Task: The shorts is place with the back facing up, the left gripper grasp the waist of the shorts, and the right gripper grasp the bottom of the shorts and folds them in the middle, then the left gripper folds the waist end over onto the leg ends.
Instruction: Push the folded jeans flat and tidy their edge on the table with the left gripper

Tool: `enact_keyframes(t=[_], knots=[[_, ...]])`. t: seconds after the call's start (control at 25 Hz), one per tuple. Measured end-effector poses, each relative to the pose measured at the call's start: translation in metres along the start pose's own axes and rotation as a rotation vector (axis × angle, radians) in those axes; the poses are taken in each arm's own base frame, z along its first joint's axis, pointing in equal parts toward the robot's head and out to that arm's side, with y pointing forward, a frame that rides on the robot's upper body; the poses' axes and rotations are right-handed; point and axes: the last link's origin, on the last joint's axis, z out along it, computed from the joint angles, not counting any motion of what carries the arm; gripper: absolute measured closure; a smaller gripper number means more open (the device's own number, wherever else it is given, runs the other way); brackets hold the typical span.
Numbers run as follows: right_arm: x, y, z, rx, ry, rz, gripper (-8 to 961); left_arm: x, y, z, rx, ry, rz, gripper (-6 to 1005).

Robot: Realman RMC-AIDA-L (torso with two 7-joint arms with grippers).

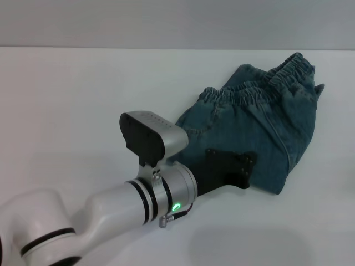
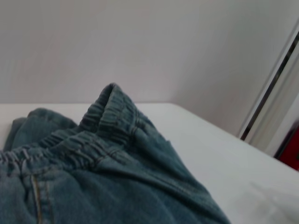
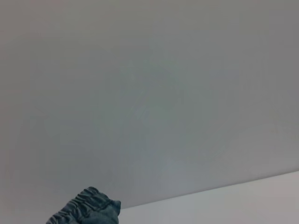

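Shorts (image 1: pixel 266 130) are lying folded in a compact bundle on the white table (image 1: pixel 66 100), right of centre in the head view. The waist (image 1: pixel 277 77) is sitting at the far end of the bundle, gathered elastic band doubled up in two ruffled layers. The near edge of the bundle is pointing toward the robot.

Left gripper (image 1: pixel 236 169) is reaching in from the lower left, black claw sitting over the near edge of the denim, touching or just above it — can't tell which. Can't tell whether its fingers are spread or closed either; the claw body is blocking them. The green light on the silver-white arm is glowing.

Left wrist view is looking low across the denim (image 2: pixel 117 177), with the ruffled band (image 2: pixel 112 116) humping up in the middle of it and bare table beyond.

Right gripper isn't showing in any view. Right wrist view is catching just a bit of the ruffled band (image 3: pixel 86 210) at the frame edge, plus wall and table.
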Motion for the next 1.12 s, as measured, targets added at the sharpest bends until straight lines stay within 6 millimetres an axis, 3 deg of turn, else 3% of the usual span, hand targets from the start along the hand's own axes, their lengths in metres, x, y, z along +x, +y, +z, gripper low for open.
enact_keyframes(t=[1.12], knots=[[-0.007, 0.01, -0.006, -0.051, -0.073, 0.055, 954, 0.019, -0.07, -0.004, 0.178, -0.058, 0.007, 973]])
